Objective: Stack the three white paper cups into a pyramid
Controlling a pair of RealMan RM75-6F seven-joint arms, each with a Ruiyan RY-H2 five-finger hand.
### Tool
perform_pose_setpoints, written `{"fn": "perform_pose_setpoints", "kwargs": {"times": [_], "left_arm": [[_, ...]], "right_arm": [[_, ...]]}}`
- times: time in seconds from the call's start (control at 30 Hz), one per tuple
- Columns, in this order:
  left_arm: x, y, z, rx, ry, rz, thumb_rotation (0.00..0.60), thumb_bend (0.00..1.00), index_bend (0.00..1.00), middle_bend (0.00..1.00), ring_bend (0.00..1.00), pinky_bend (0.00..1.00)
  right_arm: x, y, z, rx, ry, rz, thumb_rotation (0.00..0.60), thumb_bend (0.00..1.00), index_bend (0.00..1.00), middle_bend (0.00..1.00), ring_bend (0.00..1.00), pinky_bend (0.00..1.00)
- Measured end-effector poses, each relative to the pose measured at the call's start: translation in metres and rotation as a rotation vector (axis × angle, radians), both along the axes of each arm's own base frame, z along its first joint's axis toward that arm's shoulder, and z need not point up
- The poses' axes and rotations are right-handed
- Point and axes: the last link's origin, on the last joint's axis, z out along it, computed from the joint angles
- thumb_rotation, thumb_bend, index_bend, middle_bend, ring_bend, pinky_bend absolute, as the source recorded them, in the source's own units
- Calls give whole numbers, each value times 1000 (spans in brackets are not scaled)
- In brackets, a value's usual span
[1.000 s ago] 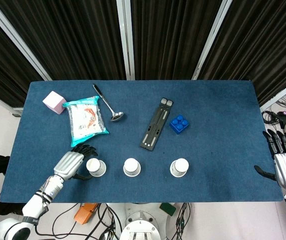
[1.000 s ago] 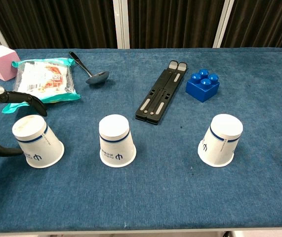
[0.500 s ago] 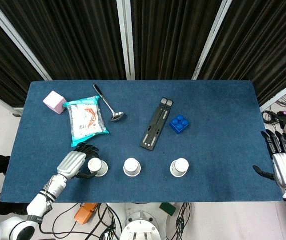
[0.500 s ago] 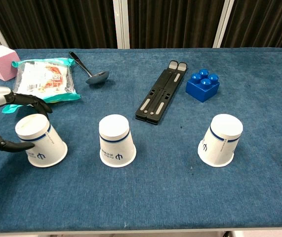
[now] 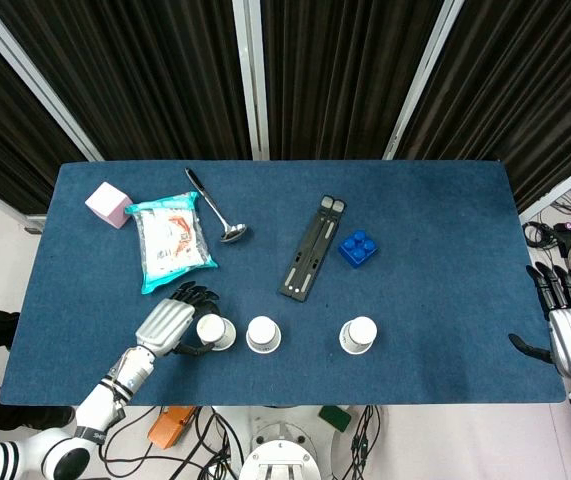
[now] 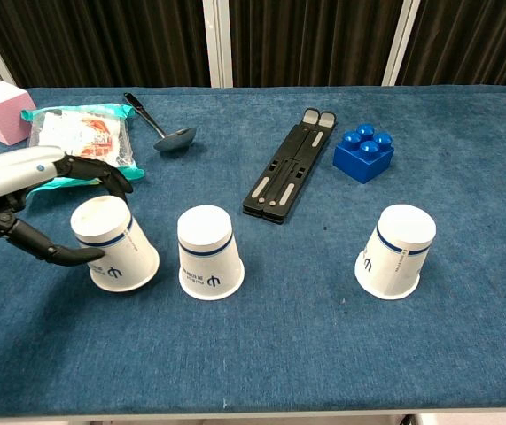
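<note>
Three white paper cups stand upside down in a row near the table's front edge. My left hand (image 5: 170, 325) (image 6: 22, 190) grips the left cup (image 5: 212, 331) (image 6: 111, 243), thumb in front and fingers behind, and the cup leans slightly. It stands a short gap left of the middle cup (image 5: 262, 334) (image 6: 209, 252). The right cup (image 5: 358, 335) (image 6: 399, 251) stands alone further right. My right hand (image 5: 568, 330) hangs past the table's right edge, fingers spread and holding nothing, seen only in the head view.
Behind the cups lie a snack packet (image 5: 172, 240) (image 6: 75, 133), a pink cube (image 5: 108, 204), a metal ladle (image 5: 215, 207), a black folding stand (image 5: 312, 247) (image 6: 288, 168) and a blue brick (image 5: 358, 248) (image 6: 363, 153) on the blue table (image 5: 435, 260).
My left hand has closed around the left cup and slid it right, towards the middle cup. The other two cups and the right hand have stayed put.
</note>
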Motion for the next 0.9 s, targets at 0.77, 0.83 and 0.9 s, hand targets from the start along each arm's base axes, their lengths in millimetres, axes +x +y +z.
{"fn": "perform_pose_setpoints", "kwargs": {"times": [0.77,0.83,0.9], "left_arm": [[19,4,-20,-18,9,-14,548,259,380,198,119,1],[18,4,-21,-17,14,-16,550,253,364,197,117,1],[18,4,-21,-15,21,-18,552,248,352,196,114,1]], "right_arm": [[-6,-2,-1,8,-13,-9,600,213,0,107,0,2],[-6,-2,-2,10,-13,-8,600,213,0,107,0,2],[-6,-2,-3,16,-12,-6,600,213,0,107,0,2]]}}
